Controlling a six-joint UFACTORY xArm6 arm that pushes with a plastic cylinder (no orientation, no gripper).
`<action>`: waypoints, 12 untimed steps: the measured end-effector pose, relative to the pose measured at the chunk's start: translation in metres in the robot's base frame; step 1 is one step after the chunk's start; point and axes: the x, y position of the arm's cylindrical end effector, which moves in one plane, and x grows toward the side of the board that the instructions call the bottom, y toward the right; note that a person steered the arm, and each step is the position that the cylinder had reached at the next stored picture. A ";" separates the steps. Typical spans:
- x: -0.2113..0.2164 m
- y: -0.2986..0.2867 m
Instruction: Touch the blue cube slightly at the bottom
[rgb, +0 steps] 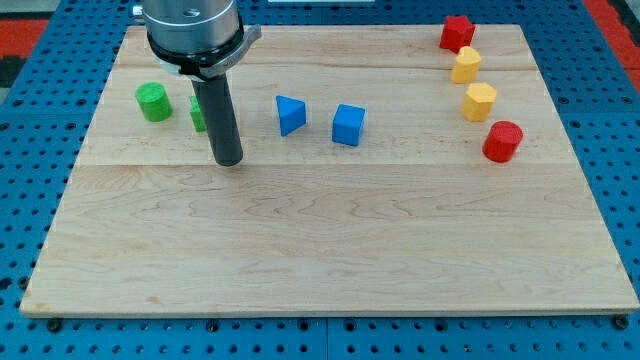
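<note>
The blue cube (348, 125) sits on the worktop (330, 240) a little above mid-height, just right of centre, with a blue wedge (290, 115) near on its left. My tip (229, 160) rests well to the view's left of the cube and slightly lower, beyond the wedge. I have no jaws, only a bare rod holding nothing. To reach the cube's bottom edge I judge I must slide rightward, below the wedge.
</note>
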 end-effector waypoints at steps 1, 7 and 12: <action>0.000 0.000; 0.001 0.000; 0.011 0.096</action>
